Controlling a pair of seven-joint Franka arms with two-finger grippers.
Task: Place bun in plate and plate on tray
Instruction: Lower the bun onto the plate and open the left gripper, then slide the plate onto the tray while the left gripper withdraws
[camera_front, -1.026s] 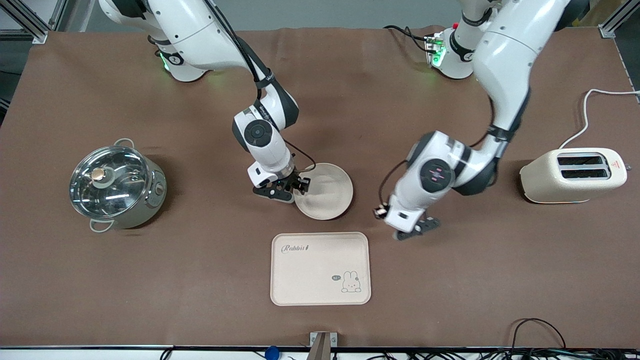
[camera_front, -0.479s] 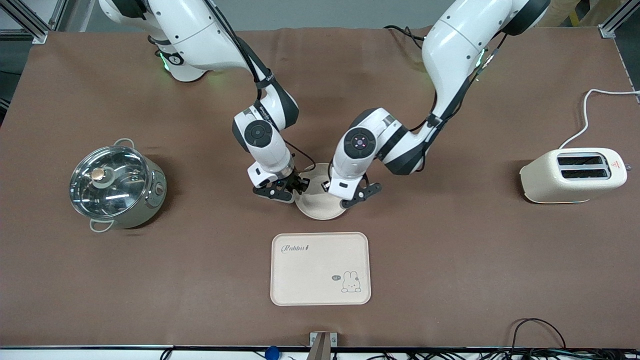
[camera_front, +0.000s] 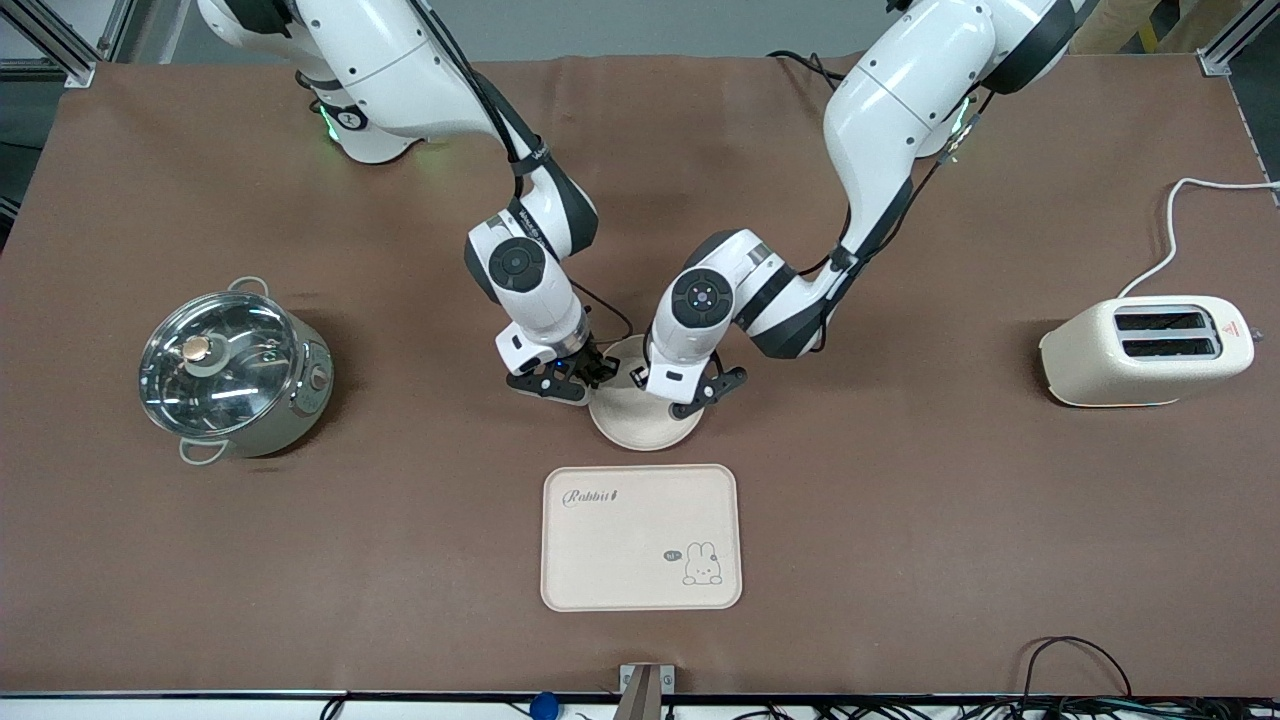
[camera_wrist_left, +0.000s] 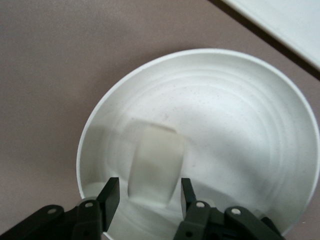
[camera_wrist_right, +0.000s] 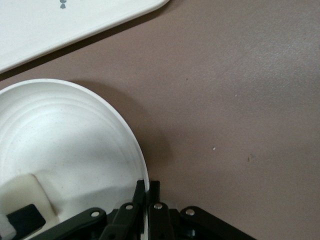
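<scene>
The round cream plate sits on the brown table, farther from the front camera than the Rabbit tray. My right gripper is shut on the plate's rim; the right wrist view shows its fingers pinching the rim of the plate. My left gripper is over the plate and open. In the left wrist view its fingers stand on either side of the pale bun, which lies in the plate. In the front view the left hand hides the bun. The bun also shows in the right wrist view.
A steel pot with a glass lid stands toward the right arm's end of the table. A cream toaster with a white cable stands toward the left arm's end. A tray corner shows in both wrist views.
My left arm swung in from beside the plate to over it, and the bun now lies in the plate. My right gripper stayed on the rim; the plate shifted slightly toward the tray.
</scene>
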